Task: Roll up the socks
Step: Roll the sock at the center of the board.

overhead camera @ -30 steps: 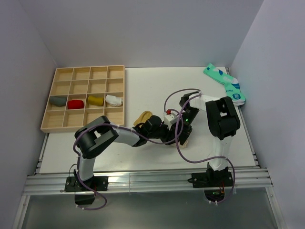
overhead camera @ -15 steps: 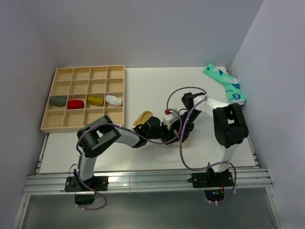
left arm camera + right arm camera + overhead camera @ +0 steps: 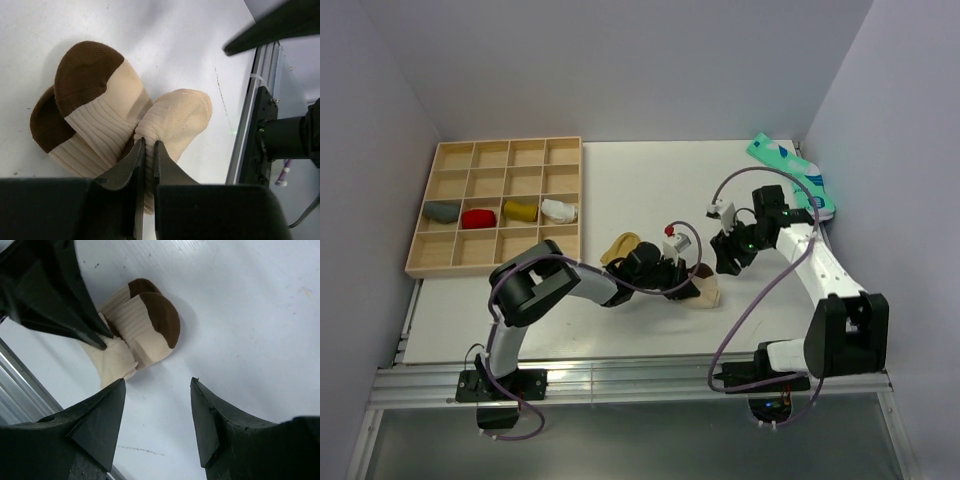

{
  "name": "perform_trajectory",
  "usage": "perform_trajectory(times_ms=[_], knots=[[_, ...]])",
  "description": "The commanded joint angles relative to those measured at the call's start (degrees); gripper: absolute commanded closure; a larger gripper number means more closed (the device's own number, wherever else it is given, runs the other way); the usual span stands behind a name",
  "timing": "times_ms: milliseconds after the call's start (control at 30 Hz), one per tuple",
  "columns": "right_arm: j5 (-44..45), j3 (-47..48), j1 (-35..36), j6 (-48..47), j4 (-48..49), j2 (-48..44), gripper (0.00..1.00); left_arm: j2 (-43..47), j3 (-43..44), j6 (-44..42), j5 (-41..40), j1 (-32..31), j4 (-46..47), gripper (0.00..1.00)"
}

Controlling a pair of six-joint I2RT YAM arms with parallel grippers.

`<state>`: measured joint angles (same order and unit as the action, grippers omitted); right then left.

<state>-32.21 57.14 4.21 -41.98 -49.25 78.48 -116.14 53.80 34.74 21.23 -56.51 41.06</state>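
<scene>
L end effector (image 3: pixel 148 146) pinches beige/brn socks (image 3: pixel 102 117).

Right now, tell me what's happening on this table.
The left end effector is shut on a fold of the beige socks with brown toes, which lie bunched on the table. The right end effector is open and hovers to their right, touching nothing. A mustard sock lies nearby, four rolled socks sit in one row of the wooden tray, and a teal pair waits at the far right corner.

Table (image 3: pixel 640 190) w/ socks (image 3: pixel 705 294), wood tray (image 3: pixel 470 250)
</scene>
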Motion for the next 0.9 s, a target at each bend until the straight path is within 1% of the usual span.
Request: perform_trajectory(times_ms=[0,33,67,100,133,167,200,267,400,467,633,867], knots=[[-1.46,-4.05,-0.78,-3.71,3.72,-6.04,0.38,-3.92,1.65,4.53,1.61,0.26,-12.13,1.00],[-1.46,-5.19,-0.87,-4.60,4.34,-7.53,0.37,-4.10,2.62,5.24,3.27,0.70,-12.58,1.00],[-1.28,-7.55,-0.78,-5.65,4.78,-11.03,0.37,-4.18,3.23,6.12,3.29,0.70,-14.58,1.00],[-1.11,-8.88,-0.69,-6.88,5.30,-12.63,0.36,-4.62,4.02,7.87,3.46,0.87,-15.82,1.00],[-0.50,-10.29,-0.52,-9.33,6.88,-14.74,0.35,-4.71,4.99,8.76,4.86,1.22,-16.70,1.00],[-0.32,-13.08,-0.26,-10.57,7.85,-17.98,0.34,-5.41,5.43,9.81,5.74,1.49,-18.02,1.00],[0.03,-14.50,-0.17,-13.19,8.99,-19.75,0.33,-5.59,5.87,11.21,6.53,1.75,-18.47,1.00],[0.56,-17.75,0.53,-14.88,10.22,-23.17,0.31,-6.38,7.53,12.36,8.02,2.37,-20.74,1.00],[0.30,-20.58,2.73,-18.92,10.32,-24.60,0.30,-7.52,10.53,14.12,10.31,3.07,-26.63,1.00],[0.39,-21.63,3.70,-20.51,10.49,-24.51,0.30,-8.48,12.02,14.65,11.11,3.60,-27.87,1.00],[2.14,-23.39,9.22,-21.92,12.16,-23.11,0.30,-10.25,14.57,15.09,13.57,4.92,-31.12,1.00],[7.24,-27.26,15.47,-21.48,18.14,-21.10,0.29,-11.57,14.67,16.06,14.71,6.41,-30.60,1.00]])
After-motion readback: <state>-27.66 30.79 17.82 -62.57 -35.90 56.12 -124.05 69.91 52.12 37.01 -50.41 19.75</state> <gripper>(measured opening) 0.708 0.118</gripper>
